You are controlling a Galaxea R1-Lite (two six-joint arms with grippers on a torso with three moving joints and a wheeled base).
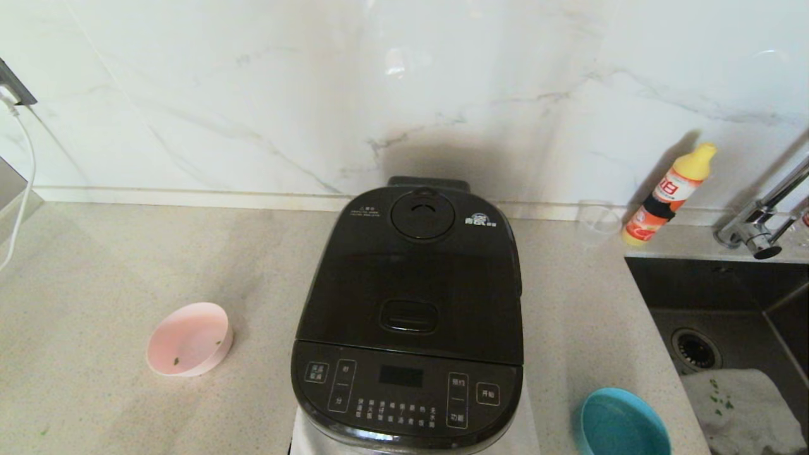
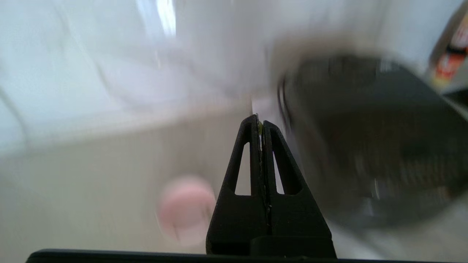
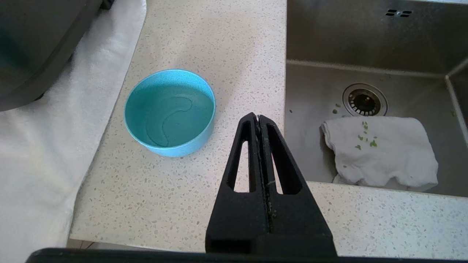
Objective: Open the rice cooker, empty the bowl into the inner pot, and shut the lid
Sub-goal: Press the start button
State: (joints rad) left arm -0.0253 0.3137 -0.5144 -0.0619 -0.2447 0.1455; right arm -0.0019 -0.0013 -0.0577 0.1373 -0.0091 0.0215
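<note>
The black rice cooker [image 1: 411, 316] stands mid-counter with its lid [image 1: 414, 284] down, so the inner pot is hidden. A pink bowl [image 1: 188, 339] holding only a few green flecks sits to its left. A blue bowl [image 1: 622, 423], holding clear water, sits at the front right. Neither arm shows in the head view. My left gripper [image 2: 259, 122] is shut above the counter, with the pink bowl [image 2: 186, 208] below it and the cooker [image 2: 373, 146] beside it. My right gripper [image 3: 258, 117] is shut, hovering between the blue bowl [image 3: 170, 111] and the sink [image 3: 365, 44].
A steel sink [image 1: 714, 297] with a white cloth [image 3: 380, 149] fills the right side, with a faucet [image 1: 758, 227] behind it. A soap bottle [image 1: 670, 193] and a clear cup [image 1: 597, 221] stand by the marble wall. A white cloth [image 3: 44, 146] lies under the cooker. A cable [image 1: 19, 189] hangs at far left.
</note>
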